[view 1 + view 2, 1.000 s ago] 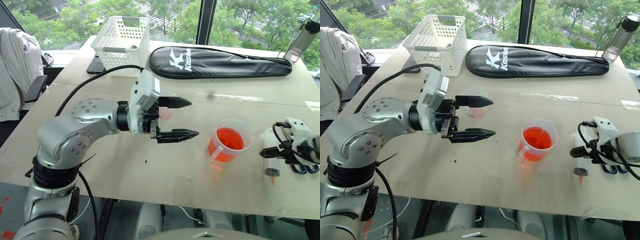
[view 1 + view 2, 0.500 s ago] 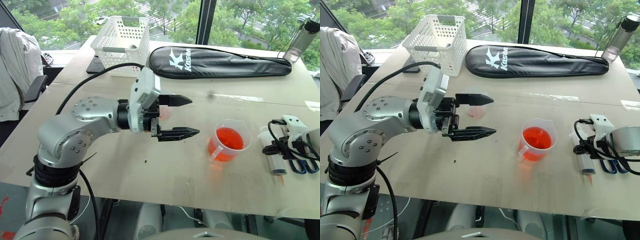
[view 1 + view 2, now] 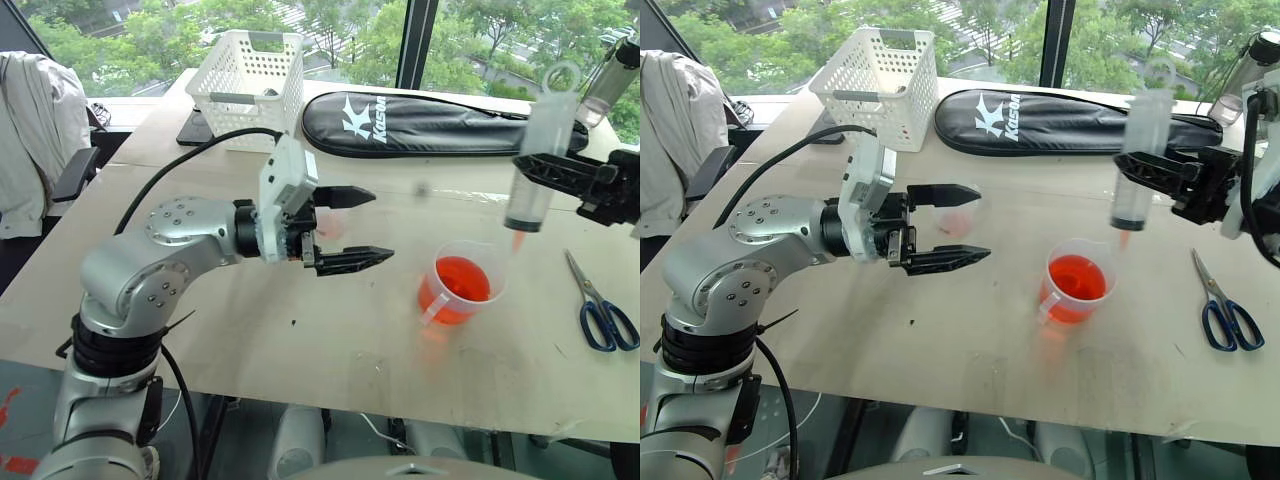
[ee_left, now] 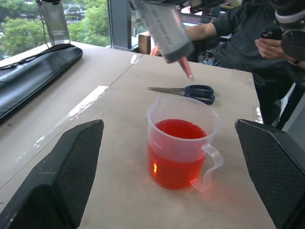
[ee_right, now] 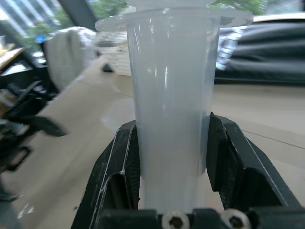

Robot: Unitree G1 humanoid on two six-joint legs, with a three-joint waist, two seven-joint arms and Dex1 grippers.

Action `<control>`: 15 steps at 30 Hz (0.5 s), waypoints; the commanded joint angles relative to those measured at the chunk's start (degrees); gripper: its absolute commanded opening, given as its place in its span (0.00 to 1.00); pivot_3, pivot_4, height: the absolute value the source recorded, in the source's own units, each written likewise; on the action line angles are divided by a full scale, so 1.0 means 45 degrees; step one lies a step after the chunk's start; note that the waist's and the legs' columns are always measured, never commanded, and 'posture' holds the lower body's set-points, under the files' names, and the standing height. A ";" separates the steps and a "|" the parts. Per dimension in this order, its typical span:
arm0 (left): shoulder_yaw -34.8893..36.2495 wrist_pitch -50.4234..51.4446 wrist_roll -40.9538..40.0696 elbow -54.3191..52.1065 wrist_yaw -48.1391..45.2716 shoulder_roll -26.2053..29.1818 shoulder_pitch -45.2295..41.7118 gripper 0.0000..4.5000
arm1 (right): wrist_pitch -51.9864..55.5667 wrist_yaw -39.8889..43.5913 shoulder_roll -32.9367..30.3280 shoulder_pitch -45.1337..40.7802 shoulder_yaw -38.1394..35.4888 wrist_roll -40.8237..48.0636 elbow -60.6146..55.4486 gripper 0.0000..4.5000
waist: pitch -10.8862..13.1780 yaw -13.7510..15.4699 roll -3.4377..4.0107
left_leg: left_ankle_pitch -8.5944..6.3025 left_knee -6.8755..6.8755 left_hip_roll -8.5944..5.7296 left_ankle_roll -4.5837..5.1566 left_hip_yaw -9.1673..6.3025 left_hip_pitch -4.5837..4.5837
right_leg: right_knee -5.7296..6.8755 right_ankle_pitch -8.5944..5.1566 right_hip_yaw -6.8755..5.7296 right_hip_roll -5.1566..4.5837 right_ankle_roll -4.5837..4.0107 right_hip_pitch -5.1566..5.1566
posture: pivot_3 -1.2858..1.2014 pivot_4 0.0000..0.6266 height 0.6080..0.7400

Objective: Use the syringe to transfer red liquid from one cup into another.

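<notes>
Standing nearly upright, the large clear plastic syringe (image 3: 532, 170) has its ring-ended white plunger on top and its short red-stained tip pointing down, just above the rim of the wide clear handled measuring cup (image 3: 458, 284) of translucent orange-red liquid (image 4: 179, 131). The right gripper's (image 5: 171, 157) black fingers (image 5: 119, 167) clamp its smooth thick barrel. The left gripper (image 3: 356, 228) is level, textured fingers (image 4: 71, 162) spread wide, empty, the cup beyond them on the pale wooden table (image 3: 330, 340). Blue-handled scissors (image 3: 600, 310) lie further along.

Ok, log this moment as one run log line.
right gripper: shut on syringe, upright, tip down above measuring cup | left gripper: open, empty, beside small cup | scissors: on table
</notes>
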 commanded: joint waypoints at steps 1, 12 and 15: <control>-0.0148 -0.0596 0.0443 0.0278 -0.0249 -0.0239 -0.0309 1.00 | -0.2260 -0.0005 0.1697 0.0648 -0.0225 -0.2099 -0.2247 0.33 | -0.0012 -0.0009 -0.0017 | 0.0000 -0.0008 -0.0003 0.0000 0.0008 0.0005 | 0.0000 0.0001 0.0007 -0.0005 0.0001 0.0000 | 0.52 0.24 0.88; -0.0228 -0.1177 0.1137 0.1358 -0.0706 -0.0880 -0.1055 1.00 | -0.6880 0.4412 0.5274 0.6440 0.2883 -1.1666 -0.5062 0.33 | -0.0003 0.0102 0.0001 | 0.0001 0.0001 0.0001 -0.0001 -0.0002 0.0002 | 0.0010 -0.0002 -0.0012 -0.0002 -0.0002 0.0001 | 0.52 0.24 0.88; -0.0226 -0.1206 0.1102 0.1917 -0.0699 -0.1386 -0.1684 1.00 | -0.8097 0.5063 0.5995 0.7056 0.3679 -1.3361 -0.4818 0.33 | -0.0004 0.0060 0.0001 | 0.0001 0.0018 0.0001 -0.0001 0.0000 0.0014 | 0.0018 -0.0010 -0.0010 -0.0002 -0.0009 0.0007 | 0.52 0.24 0.88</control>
